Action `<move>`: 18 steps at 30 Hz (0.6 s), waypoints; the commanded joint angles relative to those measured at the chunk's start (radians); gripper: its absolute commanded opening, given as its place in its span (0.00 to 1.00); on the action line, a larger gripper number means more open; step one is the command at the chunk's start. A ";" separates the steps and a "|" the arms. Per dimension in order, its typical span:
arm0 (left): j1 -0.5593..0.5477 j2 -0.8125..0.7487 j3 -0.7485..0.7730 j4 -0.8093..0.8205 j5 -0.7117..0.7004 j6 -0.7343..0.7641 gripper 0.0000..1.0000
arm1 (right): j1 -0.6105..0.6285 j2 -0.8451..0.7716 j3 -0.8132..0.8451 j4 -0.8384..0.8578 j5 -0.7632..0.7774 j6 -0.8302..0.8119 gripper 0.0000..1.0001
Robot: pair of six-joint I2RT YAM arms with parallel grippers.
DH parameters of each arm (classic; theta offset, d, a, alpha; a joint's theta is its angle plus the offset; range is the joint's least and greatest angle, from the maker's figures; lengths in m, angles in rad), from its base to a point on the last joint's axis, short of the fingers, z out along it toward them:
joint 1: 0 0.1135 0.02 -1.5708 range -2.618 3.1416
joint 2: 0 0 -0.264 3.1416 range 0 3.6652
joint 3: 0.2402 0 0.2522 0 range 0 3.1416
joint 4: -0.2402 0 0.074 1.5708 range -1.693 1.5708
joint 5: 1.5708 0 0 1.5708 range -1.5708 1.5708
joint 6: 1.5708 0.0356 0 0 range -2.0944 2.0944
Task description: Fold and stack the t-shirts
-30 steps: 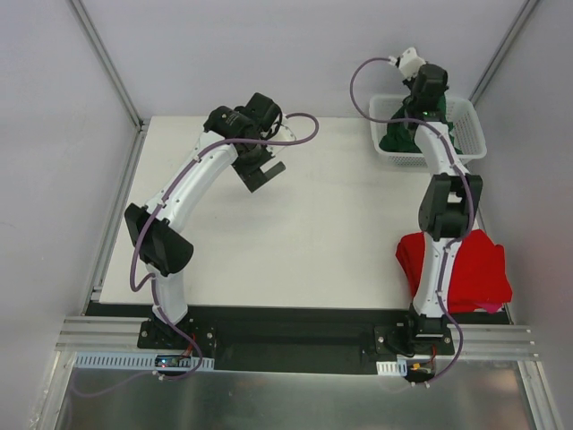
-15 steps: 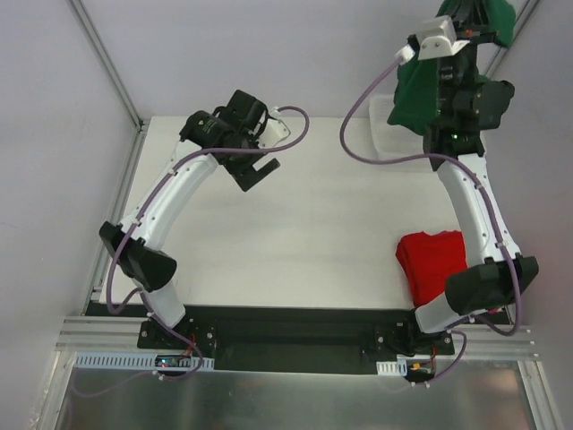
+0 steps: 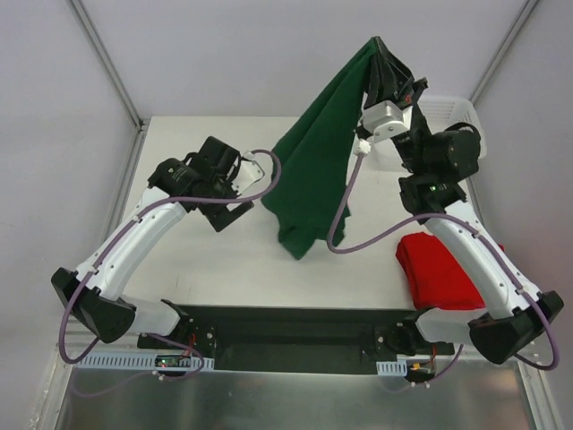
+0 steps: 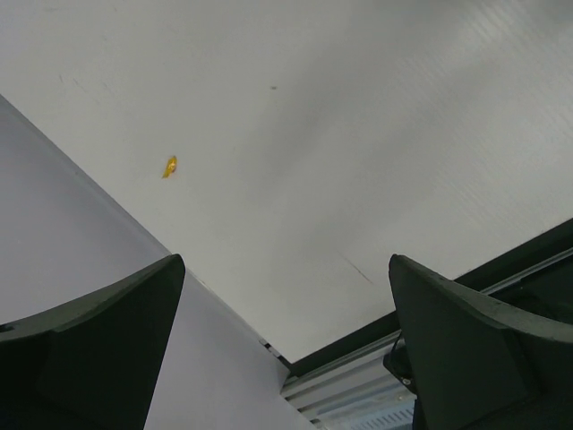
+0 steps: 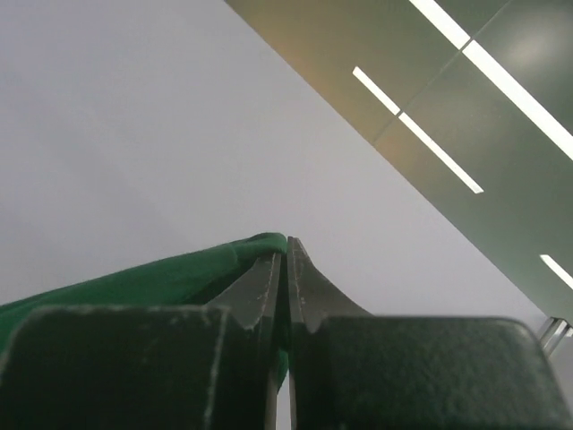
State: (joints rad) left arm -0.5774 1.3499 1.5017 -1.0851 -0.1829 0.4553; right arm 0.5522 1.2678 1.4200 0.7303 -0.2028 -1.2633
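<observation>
Now lifted from the white plastic mesh basket (image 3: 457,107), the dark green cloth t-shirt (image 3: 313,170) hangs from the clenched right tool (image 3: 380,55); left tool (image 3: 226,213) released, ready for spreading.

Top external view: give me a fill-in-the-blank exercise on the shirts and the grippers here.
1. The right gripper, jaws ____, holds the green t-shirt up in the air.
2. The left gripper has its jaws ____ and holds nothing.
3. The red t-shirt lies on the table, on the robot's ____ side.
Missing words: shut, open, right.
</observation>
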 commanded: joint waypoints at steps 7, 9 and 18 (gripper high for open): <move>0.042 -0.100 -0.132 0.068 -0.116 -0.040 0.99 | 0.097 -0.155 0.006 -0.193 -0.110 0.156 0.01; 0.056 -0.113 -0.144 0.088 -0.122 -0.032 0.99 | 0.100 -0.176 -0.056 -0.241 -0.113 0.137 0.01; 0.059 -0.156 -0.216 0.208 -0.240 0.008 0.98 | 0.103 -0.156 -0.204 -0.502 -0.153 0.087 0.01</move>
State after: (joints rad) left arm -0.5232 1.2377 1.3174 -0.9604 -0.3260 0.4404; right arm 0.6518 1.0969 1.2114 0.3237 -0.2958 -1.1675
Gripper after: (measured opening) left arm 0.988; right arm 0.025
